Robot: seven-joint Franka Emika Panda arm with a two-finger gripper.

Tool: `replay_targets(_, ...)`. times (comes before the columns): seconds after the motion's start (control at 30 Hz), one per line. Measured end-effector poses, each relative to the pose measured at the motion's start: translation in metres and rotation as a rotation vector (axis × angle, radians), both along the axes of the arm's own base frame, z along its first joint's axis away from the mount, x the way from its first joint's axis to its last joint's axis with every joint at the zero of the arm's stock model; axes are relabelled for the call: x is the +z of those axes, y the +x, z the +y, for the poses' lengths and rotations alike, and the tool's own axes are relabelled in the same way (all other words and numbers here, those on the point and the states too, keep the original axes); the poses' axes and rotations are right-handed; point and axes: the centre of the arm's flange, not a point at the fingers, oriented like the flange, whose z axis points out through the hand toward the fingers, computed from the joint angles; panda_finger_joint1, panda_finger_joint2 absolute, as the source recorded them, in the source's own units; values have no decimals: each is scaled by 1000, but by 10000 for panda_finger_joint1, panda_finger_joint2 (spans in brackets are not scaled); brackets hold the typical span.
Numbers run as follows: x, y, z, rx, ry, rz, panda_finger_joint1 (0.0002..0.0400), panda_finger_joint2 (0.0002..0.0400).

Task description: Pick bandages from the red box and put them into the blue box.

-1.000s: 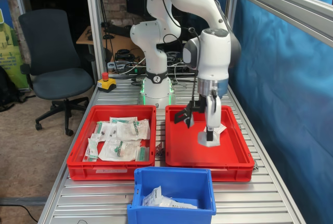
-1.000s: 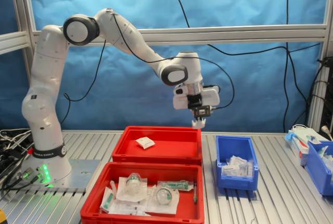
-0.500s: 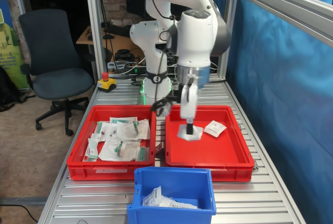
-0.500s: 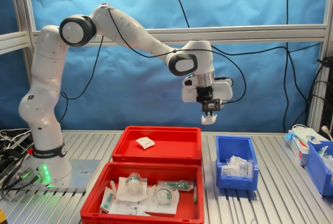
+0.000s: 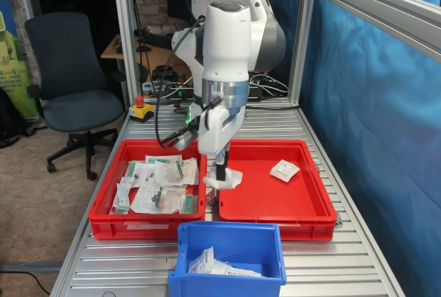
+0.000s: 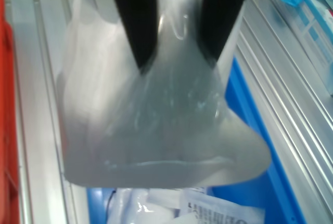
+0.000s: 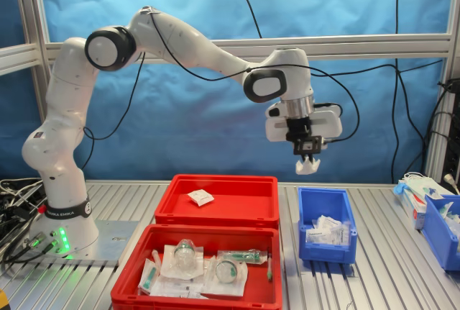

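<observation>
My gripper (image 7: 307, 157) is shut on a white bandage (image 7: 307, 167) and holds it in the air above the blue box (image 7: 327, 202). In the first exterior view the gripper (image 5: 220, 171) and its bandage (image 5: 223, 180) hang in front of the gap between the two red trays. In the wrist view the black fingers (image 6: 136, 24) pinch the bandage (image 6: 156, 135) over the blue box (image 6: 247, 115), which holds several white packets (image 6: 208, 209). One more bandage (image 5: 284, 169) lies in the red box (image 5: 275, 204), also shown in the second exterior view (image 7: 200, 196).
A twin red tray (image 5: 103, 211) with green-marked packets (image 5: 160, 183) stands beside the red box. A red stop button (image 5: 140, 106) sits behind it. At the second exterior view's right are another blue bin (image 7: 438, 231) and a glove box (image 7: 420, 191). Aluminium frame posts (image 5: 122, 42) stand around.
The arm has carried the bandage up and away from the red box to above the blue box. One bandage stays in the red box.
</observation>
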Motion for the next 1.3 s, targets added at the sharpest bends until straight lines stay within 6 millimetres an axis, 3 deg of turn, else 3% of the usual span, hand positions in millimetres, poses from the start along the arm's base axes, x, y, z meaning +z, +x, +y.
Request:
replay_targets(0.43,-23,32,-2,-4,-10,-5,47,47)
replay_targets(0.47,-32,38,-2,-4,-13,-1,47,47)
replay_targets(0.87,-58,51,-12,-18,-32,17,47,47)
replay_targets(1.3,-57,53,-22,-32,-43,11,47,47)
